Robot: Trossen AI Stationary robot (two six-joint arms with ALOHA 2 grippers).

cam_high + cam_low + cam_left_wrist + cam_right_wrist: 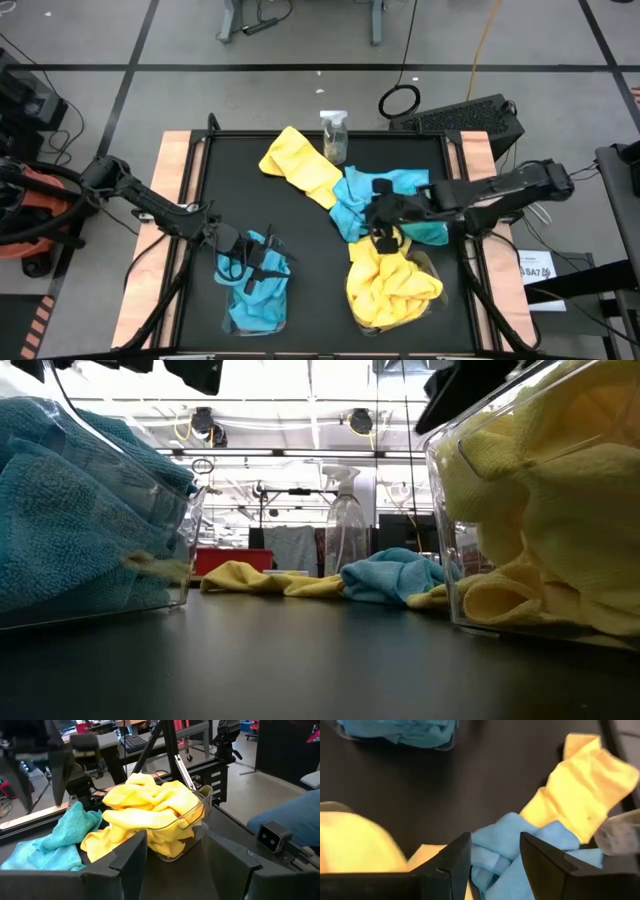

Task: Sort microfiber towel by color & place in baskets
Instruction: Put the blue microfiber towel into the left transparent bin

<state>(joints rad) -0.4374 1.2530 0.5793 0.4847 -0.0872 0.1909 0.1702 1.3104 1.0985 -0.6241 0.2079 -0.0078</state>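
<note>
from the high view, your right gripper (384, 232) hung over the blue towels (385, 200) in the loose pile at the middle of the tabletop (310, 265), just above the yellow basket (392, 285), which was already heaped past its rim. a loose yellow towel (300, 165) lay joined to the blue ones, next to the spray bottle (334, 135). your left gripper (255, 262) sat over the blue basket (257, 290). the risk here was that a grab into the pile would catch yellow and blue together, since they overlapped

in the low view, the blue towel heap (392, 578) rested on the yellow cloth (260, 578) with the bottle (346, 530) right behind. a dragged cloth could have tipped that bottle. the yellow basket (540, 510) bulged with cloth at the wall, so another towel might have slid off the top

through the left wrist view, the left jaws stood apart with nothing between them, looking across at the overfull yellow basket (202, 805) and a blue towel (60, 840) beside it. that arm could have crossed the other's path if you moved both at once

in the right wrist view, the right jaws stood parted and empty, directly over blue cloth (495, 855), with yellow cloth (582, 780) touching it. you'd have needed to close on blue alone, or the wrong colour would have come along
</note>
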